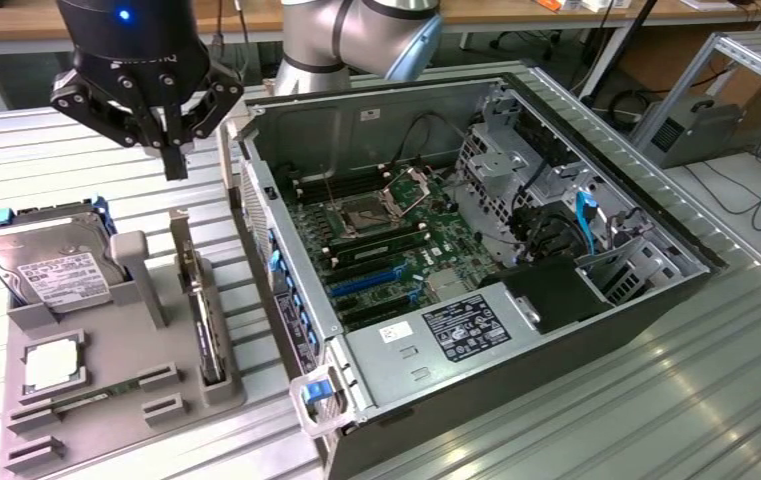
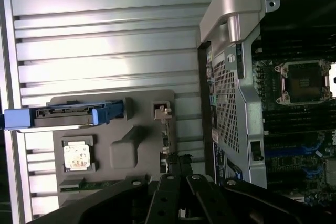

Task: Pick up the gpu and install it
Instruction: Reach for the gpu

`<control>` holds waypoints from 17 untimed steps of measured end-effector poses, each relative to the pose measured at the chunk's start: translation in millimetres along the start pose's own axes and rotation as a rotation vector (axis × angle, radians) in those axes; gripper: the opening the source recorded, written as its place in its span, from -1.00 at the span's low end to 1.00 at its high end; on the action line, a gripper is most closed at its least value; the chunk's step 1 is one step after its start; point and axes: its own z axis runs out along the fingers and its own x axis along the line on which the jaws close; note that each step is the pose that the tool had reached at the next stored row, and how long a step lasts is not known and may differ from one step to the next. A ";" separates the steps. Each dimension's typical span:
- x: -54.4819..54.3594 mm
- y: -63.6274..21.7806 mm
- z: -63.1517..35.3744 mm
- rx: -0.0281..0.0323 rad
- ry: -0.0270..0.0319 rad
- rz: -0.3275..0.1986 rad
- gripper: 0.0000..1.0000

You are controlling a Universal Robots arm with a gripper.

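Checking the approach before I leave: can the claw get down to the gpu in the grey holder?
Probably yes. The claw hangs shut over one end of the gpu; nothing lies between them, and the card's top edge stands free between the hard drive and the computer case.

bright, even light from above on the computer case (image 1: 620, 165). strong white glare on the ribbed metal table (image 2: 105, 40) beside the case in the wrist view. milder shine on the same table to the exterior view's right of the case. dim and shady deep inside the case. soft, pale shadows on the grey tray (image 1: 120, 345) beside the case. near-black gripper (image 1: 175, 160) above that tray, with little light on it.
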 end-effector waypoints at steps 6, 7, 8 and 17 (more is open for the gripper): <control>-0.5 -8.8 -0.4 0.0000 0.0000 0.000 -0.79; -0.6 -10.0 -0.4 0.0000 0.0000 0.000 -0.79; -0.6 -11.4 -0.5 0.0000 -0.0001 0.000 -0.79; -0.8 -26.4 -1.2 0.0000 0.0000 0.000 -0.79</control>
